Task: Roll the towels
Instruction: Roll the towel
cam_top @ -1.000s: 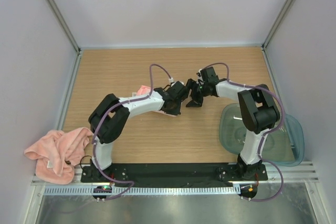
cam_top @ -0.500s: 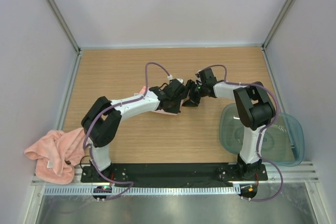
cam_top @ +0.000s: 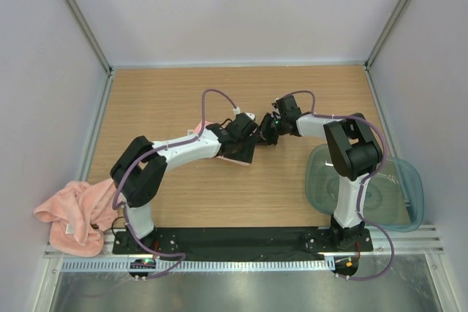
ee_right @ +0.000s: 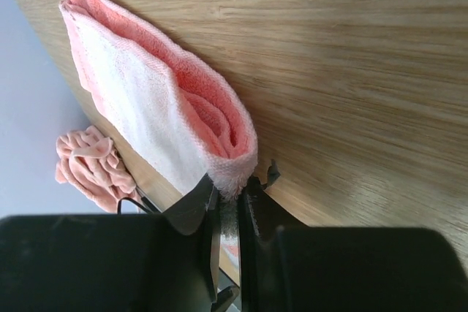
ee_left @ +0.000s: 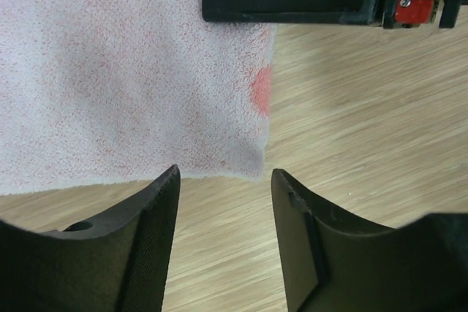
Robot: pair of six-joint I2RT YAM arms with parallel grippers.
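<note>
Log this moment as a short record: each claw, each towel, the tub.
left claw: open, over a corner of the folded towel, holding nothing
right claw: shut on the folded towel's edge
folded towel: lying in layers mid-table
crumpled towel: bunched at the near left corner, neither claw on it
tub: near right, beside the right arm's base

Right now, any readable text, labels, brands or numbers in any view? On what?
No text can be read in any view.
crumpled towel: its small white label is too small to read.
folded towel: no label showing.
red part at the top of the left wrist view: no print legible.
plastic tub: no markings visible.
</note>
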